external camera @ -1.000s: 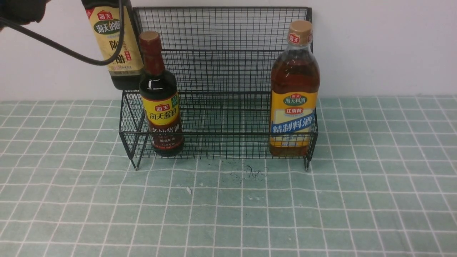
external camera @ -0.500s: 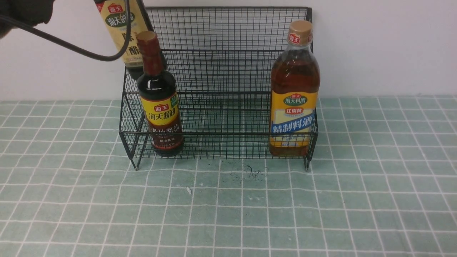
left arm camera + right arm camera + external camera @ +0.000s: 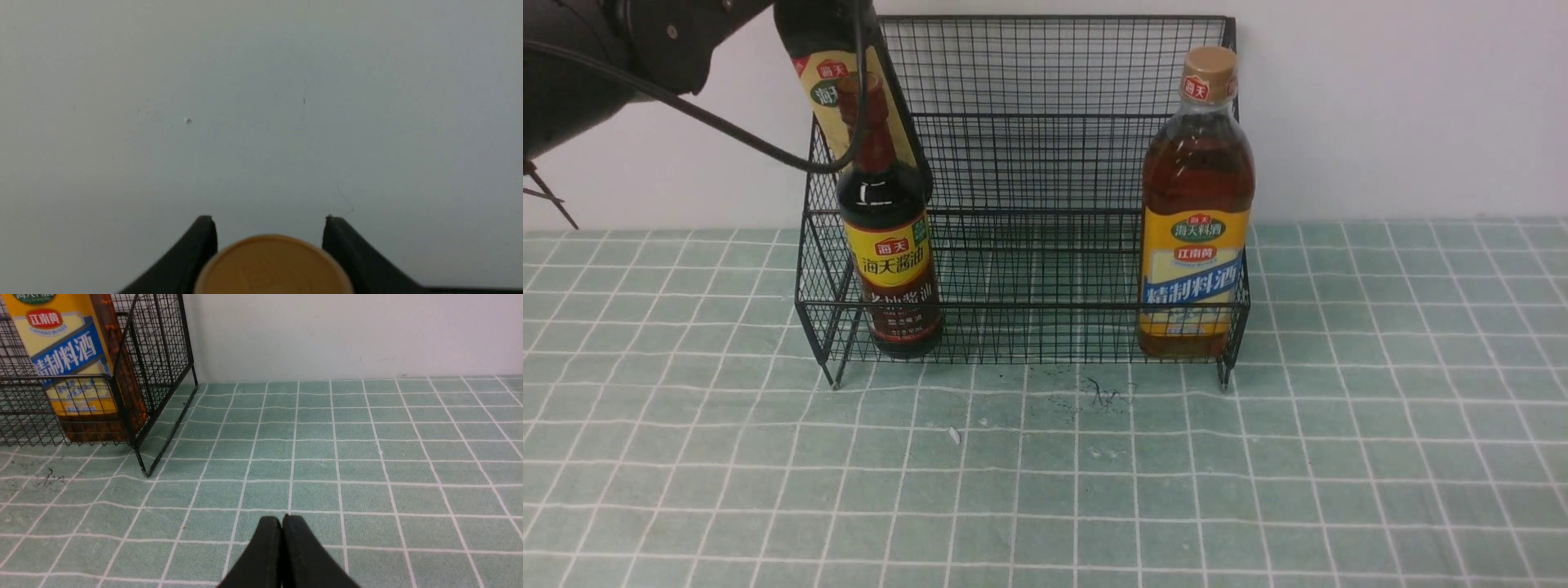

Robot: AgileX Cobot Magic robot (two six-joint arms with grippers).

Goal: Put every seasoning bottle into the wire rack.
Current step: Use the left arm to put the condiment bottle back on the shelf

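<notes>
Front, left-wrist and right-wrist views of a bottle-racking scene. Nearest the camera, the green-tiled tabletop (image 3: 1045,490) carries a small white fleck (image 3: 955,435) and dark scuff marks (image 3: 1104,394) just before the wire rack (image 3: 1029,163). The right pincer (image 3: 282,522), seen only in its wrist view, has its two black fingers pressed together on nothing and hangs low over bare tiles; the rack's corner leg and the amber-liquid bottle (image 3: 77,367) lie ahead of it and off to one side, well apart from its tips. That bottle (image 3: 1196,204) stands upright in the lower front tier at the rack's right end, behind the low front rail. At the opposite end of the same tier stands the red-necked dark bottle (image 3: 888,229), also upright. Farther back and higher, the left pincer (image 3: 269,222) pinches the third bottle, whose tan cap (image 3: 271,265) sits between its two fingers (image 3: 196,253) in the wrist view, facing the plain wall (image 3: 261,102). This held bottle (image 3: 837,90) hangs tilted directly behind the red neck, at the rack's left edge below the arm's body (image 3: 621,41), its base hidden; whether it touches the rack cannot be told. A black cable (image 3: 727,135) loops across it.
</notes>
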